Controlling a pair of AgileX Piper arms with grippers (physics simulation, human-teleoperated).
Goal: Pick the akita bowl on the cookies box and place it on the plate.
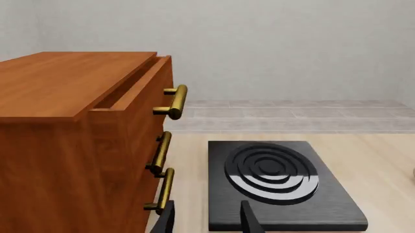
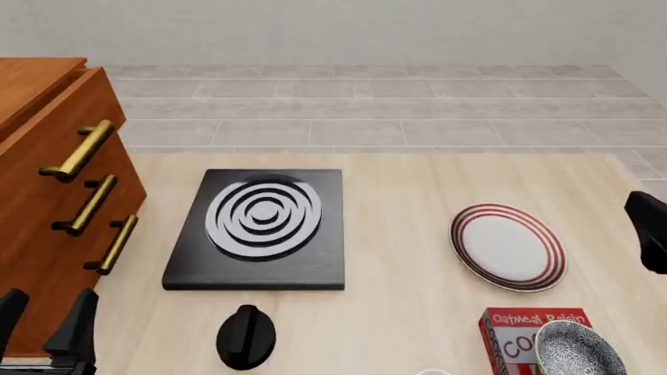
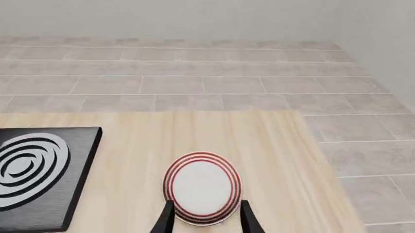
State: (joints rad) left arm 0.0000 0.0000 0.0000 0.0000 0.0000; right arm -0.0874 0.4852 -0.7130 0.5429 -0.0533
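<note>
The akita bowl (image 2: pixel 579 349), speckled black and white, rests on the red cookies box (image 2: pixel 519 334) at the near right of the table. Just beyond the box lies the white plate (image 2: pixel 508 247) with red rings. My right gripper (image 3: pixel 205 221) is open and empty, and its fingers frame the near edge of the plate (image 3: pixel 202 189) from above. In the front view only a dark part of that arm (image 2: pixel 651 230) shows at the right edge. My left gripper (image 2: pixel 44 308) is open at the near left, beside the cabinet and far from the bowl.
A wooden cabinet (image 2: pixel 47 180) with brass handles stands at the left, its top drawer slightly open (image 1: pixel 126 92). A black stove (image 2: pixel 261 226) with grey spiral rings lies mid-table. A black knob-like object (image 2: pixel 247 336) sits near the front edge.
</note>
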